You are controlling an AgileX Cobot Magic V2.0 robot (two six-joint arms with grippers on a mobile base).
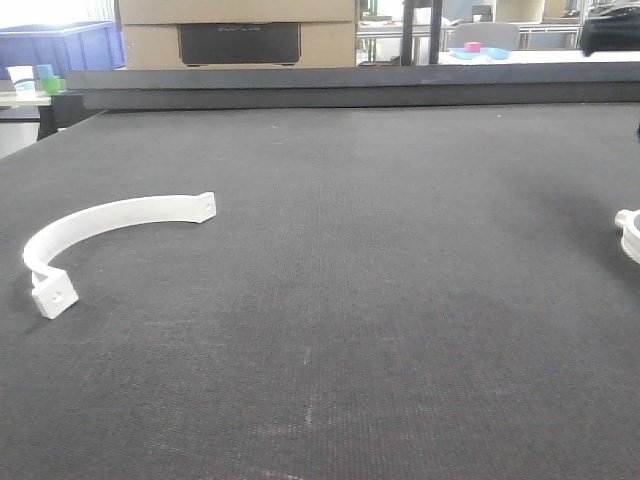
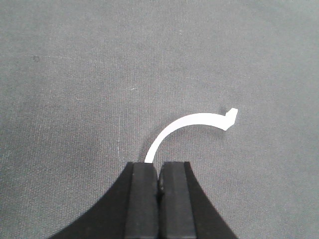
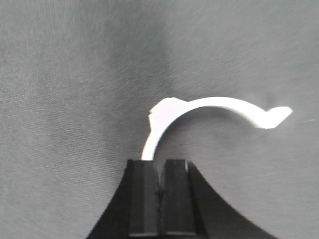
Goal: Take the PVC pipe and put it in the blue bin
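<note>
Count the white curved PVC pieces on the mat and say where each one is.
2. One curved piece lies on the left of the mat; a second piece is cut off at the front view's right edge. Each wrist view shows one, probably these same two.

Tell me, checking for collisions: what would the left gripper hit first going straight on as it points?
Probably the white curved PVC piece, its near end just past the shut left gripper; depth unclear, perhaps the dark mat.

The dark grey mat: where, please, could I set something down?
The wide middle of the dark grey fabric mat, between the white curved plastic clamp at left and the white plastic piece at the right edge, is bare. Nowhere is crowded.
</note>
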